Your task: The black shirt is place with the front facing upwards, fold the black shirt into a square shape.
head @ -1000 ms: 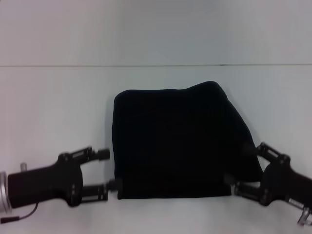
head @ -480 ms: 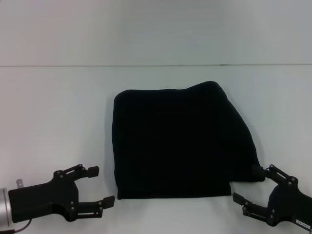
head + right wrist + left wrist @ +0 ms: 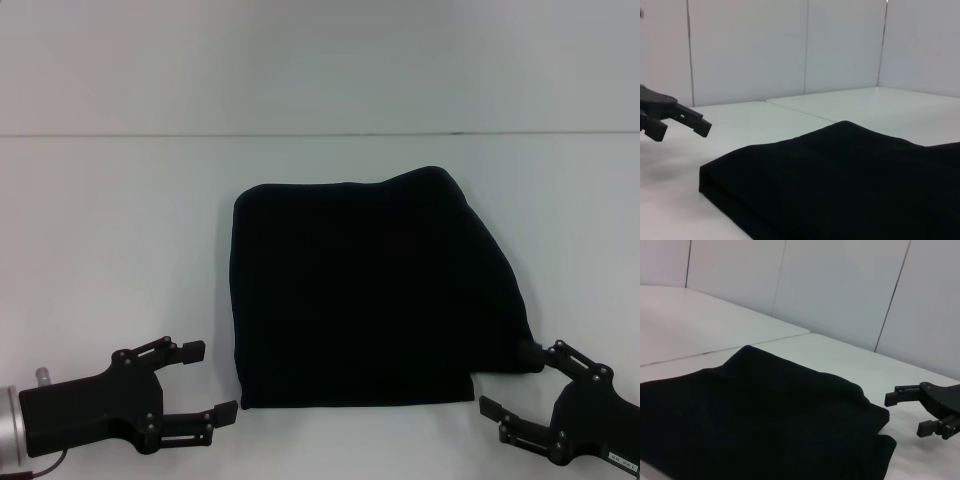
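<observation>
The black shirt [image 3: 370, 290] lies folded into a rough square on the white table, its chest print hidden by the folds. The far right corner bulges up and a flap sticks out at the near right. My left gripper [image 3: 210, 380] hovers open and empty just off the shirt's near left corner. Off the near right corner, my right gripper [image 3: 508, 378] is also open and empty, one fingertip close to the flap. The left wrist view shows the shirt [image 3: 755, 415] with the right gripper [image 3: 907, 414] beyond it. The right wrist view shows the shirt [image 3: 840, 180] and the left gripper [image 3: 682, 131].
The white table [image 3: 110, 230] stretches wide on both sides of the shirt, with a seam [image 3: 320, 134] running across behind it. Plain white wall panels [image 3: 840, 285] stand beyond the table.
Since a second ago both grippers have drawn back from the shirt's near corners toward me. Over the last half second almost nothing moved.
</observation>
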